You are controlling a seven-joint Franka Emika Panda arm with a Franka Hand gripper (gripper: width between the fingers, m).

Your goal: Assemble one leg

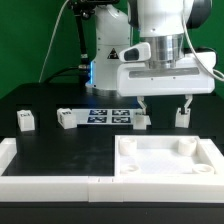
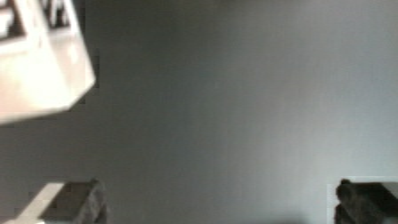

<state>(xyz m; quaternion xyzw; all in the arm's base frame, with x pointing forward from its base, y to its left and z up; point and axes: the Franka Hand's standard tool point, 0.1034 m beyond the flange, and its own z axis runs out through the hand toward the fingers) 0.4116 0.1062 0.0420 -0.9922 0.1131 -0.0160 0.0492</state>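
Several small white legs with marker tags stand on the black table in the exterior view: one at the far left (image 1: 25, 121), one beside it (image 1: 65, 118), one near the middle (image 1: 141, 120) and one at the right (image 1: 183, 117). My gripper (image 1: 165, 108) hangs open and empty above the table between the last two, with one finger over each of them. In the wrist view my gripper (image 2: 217, 205) shows two dark fingertips (image 2: 71, 205) wide apart over bare dark table. A blurred white part (image 2: 39, 70) lies at that view's edge; I cannot tell which part it is.
The large white square tray-like piece (image 1: 170, 155) with round corner holes lies at the front, on the exterior view's right. A white raised border (image 1: 40, 165) runs along the front left. The marker board (image 1: 108, 114) lies behind, by the robot base.
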